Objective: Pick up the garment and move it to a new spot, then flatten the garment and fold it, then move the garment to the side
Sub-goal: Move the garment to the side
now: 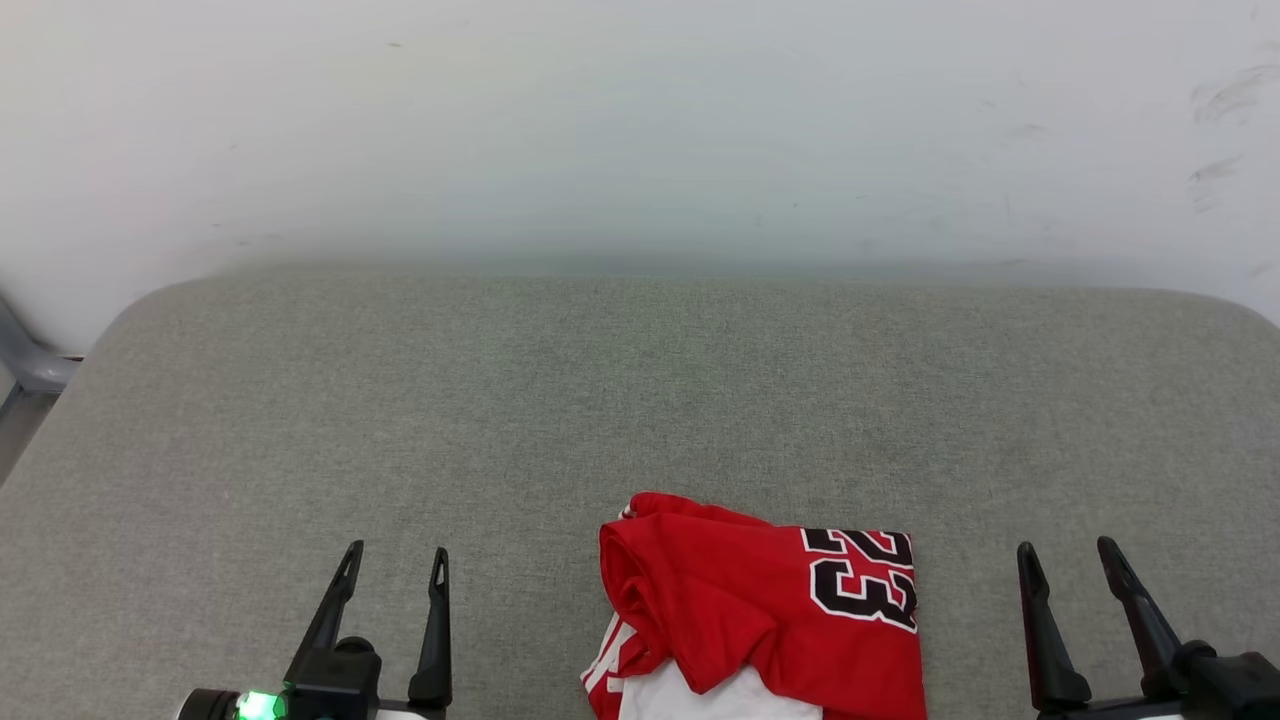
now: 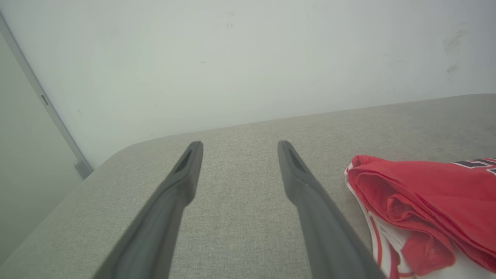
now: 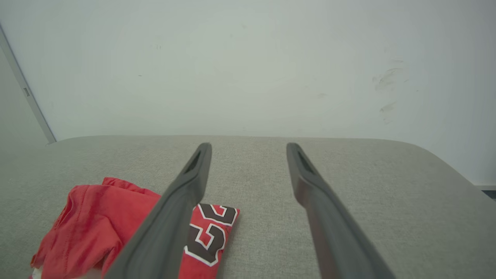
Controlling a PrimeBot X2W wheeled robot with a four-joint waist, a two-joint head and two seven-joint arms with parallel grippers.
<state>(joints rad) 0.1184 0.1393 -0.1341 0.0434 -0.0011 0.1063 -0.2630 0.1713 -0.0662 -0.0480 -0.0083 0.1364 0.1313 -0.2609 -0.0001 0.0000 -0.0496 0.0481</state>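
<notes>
Garment [image 1: 740,600], just the one, lies crumpled at the near edge of a grey fabric surface [image 1: 640,400]. It is red, with a black, white-outlined "23" facing up and white cloth and striped trim poking out underneath. Two grippers flank it, the left gripper [image 1: 397,552] off to its left and the right gripper [image 1: 1066,548] off to its right, each apart from the cloth. Both have their two dark fingers spread wide and grip nothing. Further back, the surface ends at a scuffed white wall [image 1: 640,130].
</notes>
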